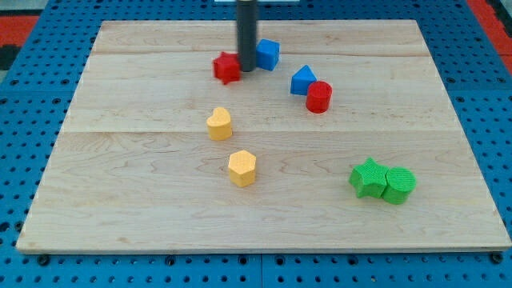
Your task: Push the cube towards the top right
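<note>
A blue cube [268,54] sits near the view's top, just right of centre. My tip [246,69] is at the lower end of the dark rod, right against the cube's left side and between it and a red star-shaped block [227,68] on its left. The tip looks to touch both blocks or nearly so.
A blue triangular block [302,79] and a red cylinder [319,96] sit together right of the cube. A yellow heart-shaped block [219,123] and a yellow hexagonal block [242,168] lie in the middle. A green star [368,178] and green cylinder [398,185] sit at the lower right. The wooden board [120,200] lies on a blue pegboard.
</note>
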`<state>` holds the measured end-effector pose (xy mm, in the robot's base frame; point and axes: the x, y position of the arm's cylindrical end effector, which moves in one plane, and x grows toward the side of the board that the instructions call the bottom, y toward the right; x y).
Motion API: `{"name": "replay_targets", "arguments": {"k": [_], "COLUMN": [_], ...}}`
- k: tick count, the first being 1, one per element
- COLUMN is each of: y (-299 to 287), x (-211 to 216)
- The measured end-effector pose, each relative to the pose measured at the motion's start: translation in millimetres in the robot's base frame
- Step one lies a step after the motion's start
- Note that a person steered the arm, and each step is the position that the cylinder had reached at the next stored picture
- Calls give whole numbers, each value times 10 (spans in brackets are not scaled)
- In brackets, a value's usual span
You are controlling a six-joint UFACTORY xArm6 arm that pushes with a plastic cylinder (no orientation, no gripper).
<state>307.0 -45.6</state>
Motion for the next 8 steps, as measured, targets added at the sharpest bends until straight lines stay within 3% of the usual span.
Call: {"name": "replay_targets", "arguments": {"k": [1,2,3,4,8], "y": [-579,-624,-287,464,844], "x": [73,72,-174,-244,-92]}}
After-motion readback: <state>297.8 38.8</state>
